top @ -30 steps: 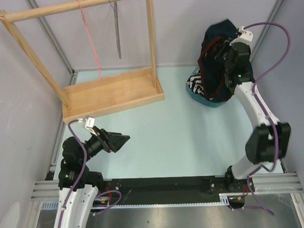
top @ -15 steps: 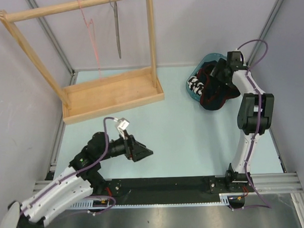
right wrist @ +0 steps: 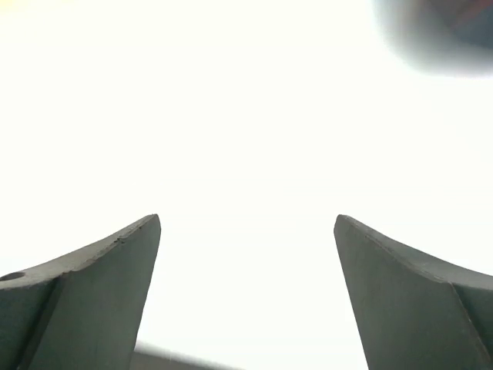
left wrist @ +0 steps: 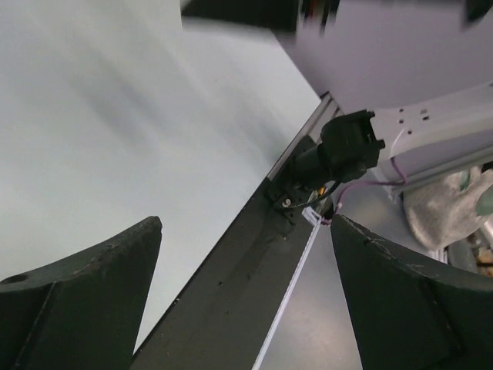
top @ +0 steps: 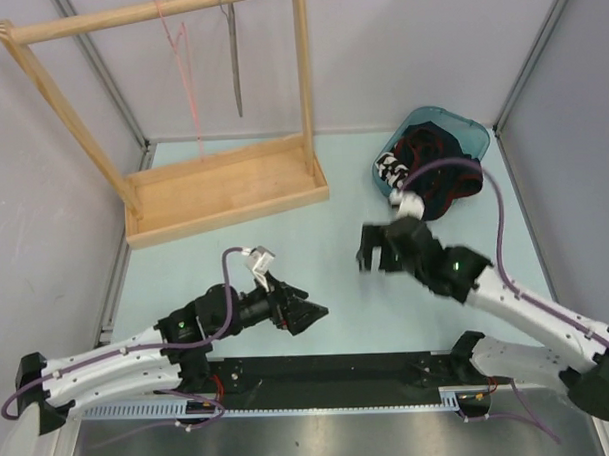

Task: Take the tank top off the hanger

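The dark tank top (top: 438, 175) with red trim lies bunched in the teal basket (top: 468, 130) at the back right, on top of other clothes. The bare pink hanger (top: 184, 54) hangs from the rail of the wooden rack (top: 223, 186) at the back left. My right gripper (top: 372, 253) (right wrist: 246, 220) hovers open and empty over the table, in front and to the left of the basket. My left gripper (top: 310, 316) (left wrist: 246, 223) is open and empty, well above the near part of the table and pointing right.
A thin grey piece (top: 236, 70) hangs on the rack's rail beside the pink hanger. A black-and-white patterned cloth (top: 390, 167) shows at the basket's left side. The black rail (left wrist: 231, 308) along the near edge lies in front of my left gripper.
My right gripper has opened, let the tank top drop into the basket and drawn back towards the middle of the table. My left arm has stretched out to the right along the near edge.
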Controlling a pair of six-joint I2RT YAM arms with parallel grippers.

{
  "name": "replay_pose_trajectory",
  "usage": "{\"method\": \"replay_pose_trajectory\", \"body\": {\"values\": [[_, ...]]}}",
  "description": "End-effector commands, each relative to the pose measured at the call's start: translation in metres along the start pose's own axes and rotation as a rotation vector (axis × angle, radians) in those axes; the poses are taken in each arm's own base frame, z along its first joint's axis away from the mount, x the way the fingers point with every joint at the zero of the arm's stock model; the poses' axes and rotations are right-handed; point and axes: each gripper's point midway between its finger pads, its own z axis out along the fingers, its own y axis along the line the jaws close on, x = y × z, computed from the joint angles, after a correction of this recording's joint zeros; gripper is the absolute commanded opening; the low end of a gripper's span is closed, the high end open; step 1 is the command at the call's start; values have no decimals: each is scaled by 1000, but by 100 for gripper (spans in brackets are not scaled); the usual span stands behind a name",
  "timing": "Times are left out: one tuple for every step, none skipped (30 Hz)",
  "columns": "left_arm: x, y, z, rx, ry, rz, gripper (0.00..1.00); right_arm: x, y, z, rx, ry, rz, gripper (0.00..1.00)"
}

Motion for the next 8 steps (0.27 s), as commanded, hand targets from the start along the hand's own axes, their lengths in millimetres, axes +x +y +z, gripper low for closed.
{"method": "replay_pose_trajectory", "body": {"values": [[2,16,-13,11,-126,-79,96,88,41,-19,-251,33,121,100],[4,20,-16,15,-139,-89,96,93,40,-23,-267,0,151,100],[-3,15,-26,58,-191,-107,97,101,43,-29,-308,-12,168,100],[10,26,-28,51,-185,-125,98,114,45,-40,-401,-37,187,100],[12,27,-31,69,-200,-136,98,117,47,-45,-436,-55,224,100],[11,26,-36,97,-224,-152,99,121,46,-50,-475,-72,250,100],[11,23,-44,158,-267,-180,99,109,51,-69,-573,-121,325,100],[9,13,-51,231,-287,-192,99,127,56,-78,-658,-92,307,100]]}}
